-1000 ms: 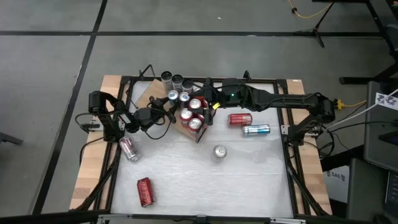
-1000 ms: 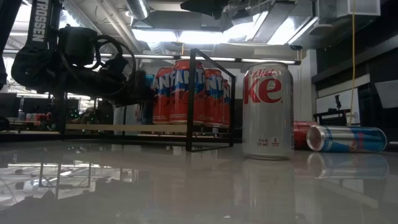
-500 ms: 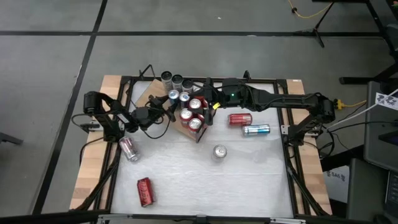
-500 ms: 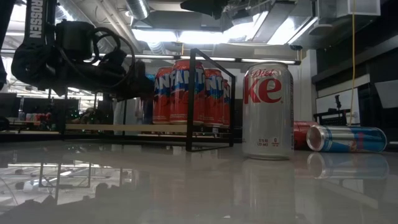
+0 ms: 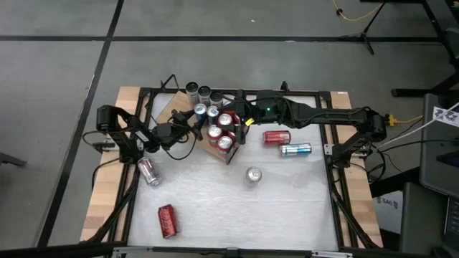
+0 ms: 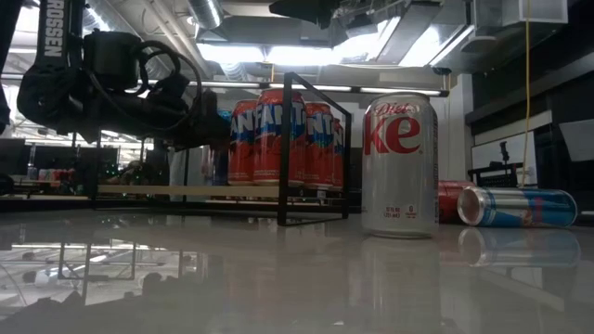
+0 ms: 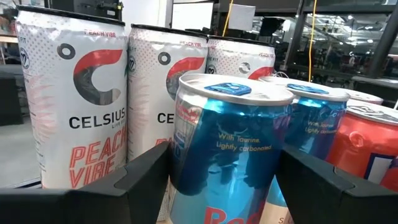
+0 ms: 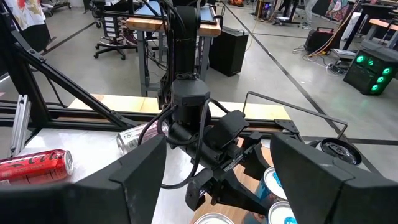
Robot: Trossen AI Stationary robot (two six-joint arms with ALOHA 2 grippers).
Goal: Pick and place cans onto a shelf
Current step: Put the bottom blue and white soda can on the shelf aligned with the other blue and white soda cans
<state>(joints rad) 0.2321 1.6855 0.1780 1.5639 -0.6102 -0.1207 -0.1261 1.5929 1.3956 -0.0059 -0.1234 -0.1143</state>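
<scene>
Blue can (image 7: 231, 140) stands on the shelf (image 5: 172, 109) beside the white cans (image 7: 71, 99), between the left gripper's (image 5: 195, 120) spread fingers, apparently untouched. Risk: backing off skewed clips it into its neighbours. Right gripper (image 5: 231, 109) hovers over the red cans (image 5: 224, 132), open, empty.

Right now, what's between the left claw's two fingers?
A blue-and-silver can stands between the left gripper's fingers on the shelf, per the left wrist view.
</scene>
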